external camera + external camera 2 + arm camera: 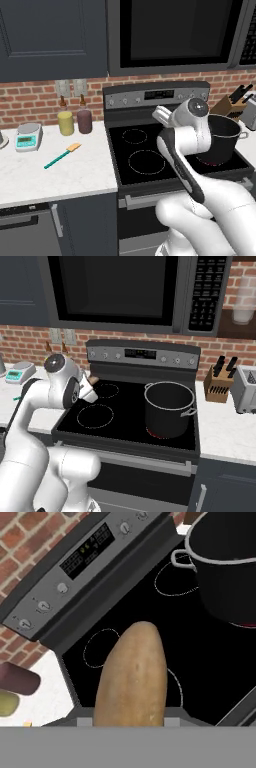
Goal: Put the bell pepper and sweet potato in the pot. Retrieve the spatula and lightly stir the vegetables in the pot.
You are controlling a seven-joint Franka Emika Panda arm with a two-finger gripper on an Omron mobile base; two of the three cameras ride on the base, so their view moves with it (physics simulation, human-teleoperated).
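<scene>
We see the gripper (129, 724) above the black stove top (150, 145), its jaws pinching the sweet potato (131, 674), left of the pot (168, 408) on the right front burner. The spatula (62, 155) lies on open white counter (55, 175).

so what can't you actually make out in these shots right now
- Inside of the pot: its tall wall hides the contents in both base views, so whether the bell pepper is in there can't be told.
- Tool fingertips: in the hand view the sweet potato covers only part of them.
- Spatula: in the right base view the arm hides it.
- Stove display: too small to read.
</scene>
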